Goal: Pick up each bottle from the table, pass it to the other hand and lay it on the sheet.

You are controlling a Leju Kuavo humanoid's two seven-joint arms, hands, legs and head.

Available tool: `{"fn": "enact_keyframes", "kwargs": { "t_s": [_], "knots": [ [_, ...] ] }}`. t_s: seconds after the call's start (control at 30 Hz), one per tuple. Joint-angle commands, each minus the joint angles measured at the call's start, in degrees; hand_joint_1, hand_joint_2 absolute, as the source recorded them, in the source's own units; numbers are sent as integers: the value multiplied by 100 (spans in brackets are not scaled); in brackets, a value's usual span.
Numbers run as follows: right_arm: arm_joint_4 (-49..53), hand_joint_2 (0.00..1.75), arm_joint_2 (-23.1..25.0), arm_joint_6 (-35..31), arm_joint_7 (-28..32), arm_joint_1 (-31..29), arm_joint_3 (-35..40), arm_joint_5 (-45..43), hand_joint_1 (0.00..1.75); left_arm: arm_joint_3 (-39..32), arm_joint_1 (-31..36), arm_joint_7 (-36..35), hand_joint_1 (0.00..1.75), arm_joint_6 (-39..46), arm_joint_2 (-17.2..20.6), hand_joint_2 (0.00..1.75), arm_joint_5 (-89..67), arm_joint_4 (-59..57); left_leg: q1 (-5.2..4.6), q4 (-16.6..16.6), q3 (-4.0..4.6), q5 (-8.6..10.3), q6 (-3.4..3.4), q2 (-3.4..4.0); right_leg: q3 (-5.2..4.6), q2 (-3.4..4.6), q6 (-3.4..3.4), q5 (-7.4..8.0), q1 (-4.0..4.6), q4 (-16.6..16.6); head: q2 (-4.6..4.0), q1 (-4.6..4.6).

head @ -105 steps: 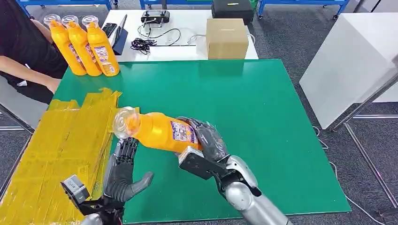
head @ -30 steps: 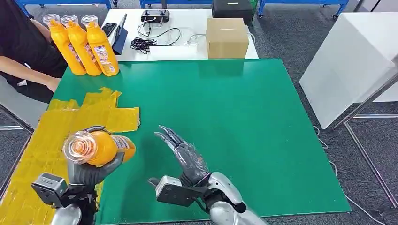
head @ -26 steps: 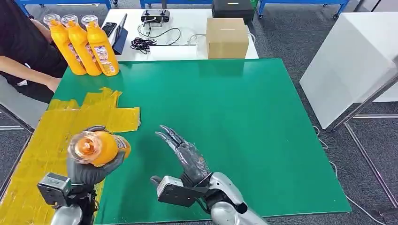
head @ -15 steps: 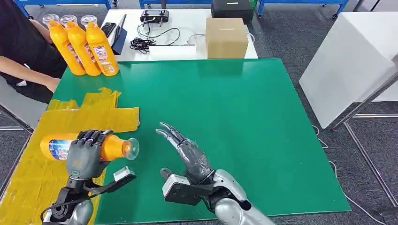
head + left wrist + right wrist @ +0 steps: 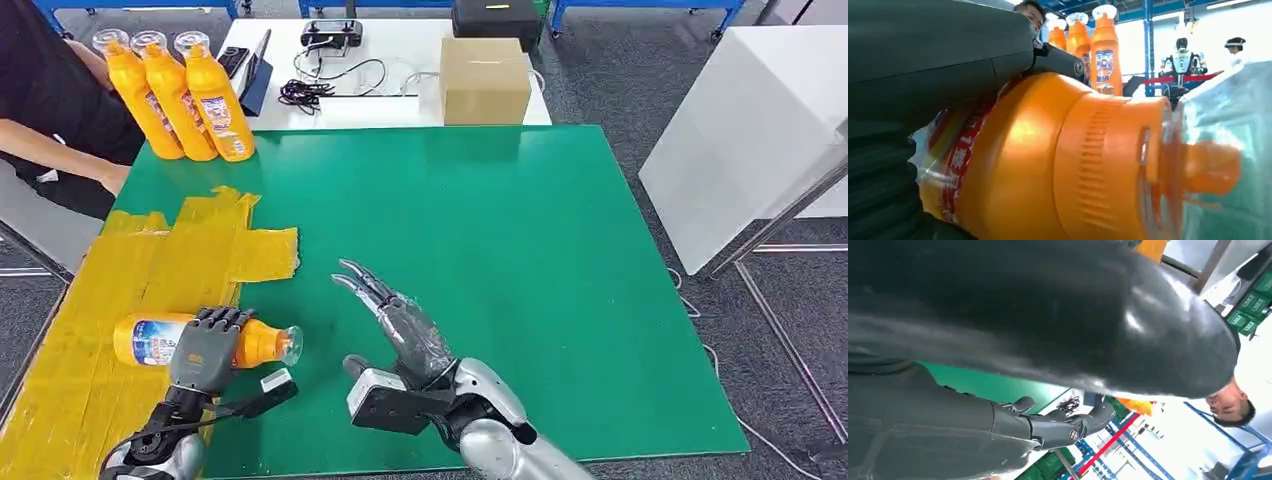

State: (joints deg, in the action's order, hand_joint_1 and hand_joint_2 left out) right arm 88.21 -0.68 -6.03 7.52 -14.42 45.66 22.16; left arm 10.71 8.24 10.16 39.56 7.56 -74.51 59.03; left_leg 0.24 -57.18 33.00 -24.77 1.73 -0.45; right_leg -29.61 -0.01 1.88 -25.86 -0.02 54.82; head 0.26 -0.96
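Your left hand (image 5: 205, 345) has just brought the bottle (image 5: 160, 340) down flat onto the yellow sheet (image 5: 130, 290) and still grips it; the right hand (image 5: 395, 320) hovers empty, fingers spread, so only the release remains

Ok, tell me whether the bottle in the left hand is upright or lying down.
Lying down: the bottle is on its side over the yellow sheet, left hand gripping it.

right hand (image 5: 1013, 340) looms close and dark, thick thumb across frame, slimmer fingers (image 5: 1058, 429) extended, holding nothing. green table surface (image 5: 993, 382) behind fingers. orange bottle (image 5: 1135, 406) partly seen. person's head (image 5: 1233, 405) beyond. blue shelving frames (image 5: 1128, 460) further back.
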Motion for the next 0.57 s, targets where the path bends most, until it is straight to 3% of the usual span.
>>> {"fn": "enact_keyframes", "kwargs": {
  "t_s": [0.03,0.23,0.33,0.37,0.43,0.47,0.5,0.57],
  "knots": [
    [-166,0,-121,90,-74,-155,181,0,0,369,405,-591,0,-124,131,0,-276,-831,4,5,-12,0,-8,4,12,1,-3,0,4,-5,0,0],
    [-154,0,-179,69,-63,-93,161,-1,0,119,80,-428,0,44,106,0,-188,48,4,4,-15,-2,-6,9,13,5,0,-1,3,-3,0,0],
    [-160,0,-218,40,-85,-59,159,-5,0,-945,-400,123,0,44,-531,0,-433,1445,6,-4,-7,-8,-5,12,9,8,3,-4,5,0,0,0],
    [-145,0,-239,2,-92,-13,145,-5,0,-1425,-516,702,0,44,-914,0,-274,1968,5,-4,-3,-5,-3,6,5,3,3,-3,5,2,0,0],
    [-132,0,-264,-15,-92,12,148,-3,0,-1711,-555,993,0,44,-1148,0,-281,2243,8,-10,0,-9,-3,9,3,-4,5,-8,7,2,0,0],
    [-116,0,-277,-47,-88,39,147,5,0,-2143,-553,1500,0,44,-1486,0,-148,2715,4,-8,6,-5,-2,1,-2,-10,5,-7,2,1,0,0],
    [-116,0,-277,-47,-88,39,147,5,0,-2143,-553,1500,0,44,-1486,0,-148,2715,5,-9,15,-2,-3,-3,-10,-8,3,-3,4,1,0,-2],
    [-94,0,-283,-95,-81,74,154,27,0,-2787,-427,2350,0,44,-1987,0,245,2823,3,-10,14,-6,-4,-3,-8,-6,4,-5,2,2,0,-2]
  ]
}}
